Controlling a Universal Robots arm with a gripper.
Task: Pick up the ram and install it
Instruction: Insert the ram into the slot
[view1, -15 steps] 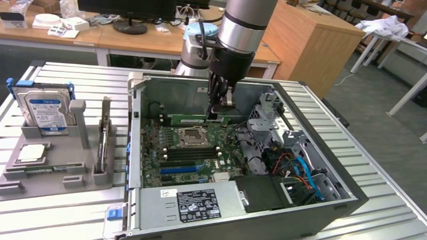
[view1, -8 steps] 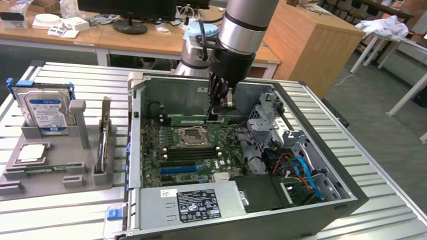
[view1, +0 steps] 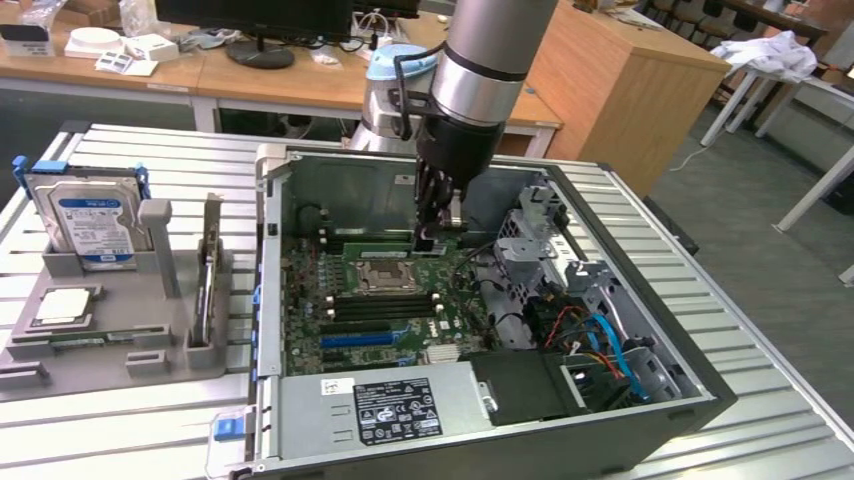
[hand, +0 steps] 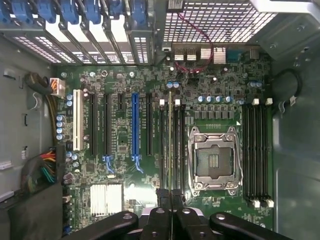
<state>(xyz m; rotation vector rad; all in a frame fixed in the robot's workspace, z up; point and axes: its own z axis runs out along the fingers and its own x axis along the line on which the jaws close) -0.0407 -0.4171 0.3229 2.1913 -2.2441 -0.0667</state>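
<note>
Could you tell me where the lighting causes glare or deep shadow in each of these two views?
Exterior view: the case walls and the arm shade the motherboard, while the slatted table reflects brightly. Wrist view: light through the rear grille blows out, the heatsink glares, the cable corner is dark.

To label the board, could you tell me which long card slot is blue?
The blue slot has black slots on both sides; the white slot stands at the row's end.
</note>
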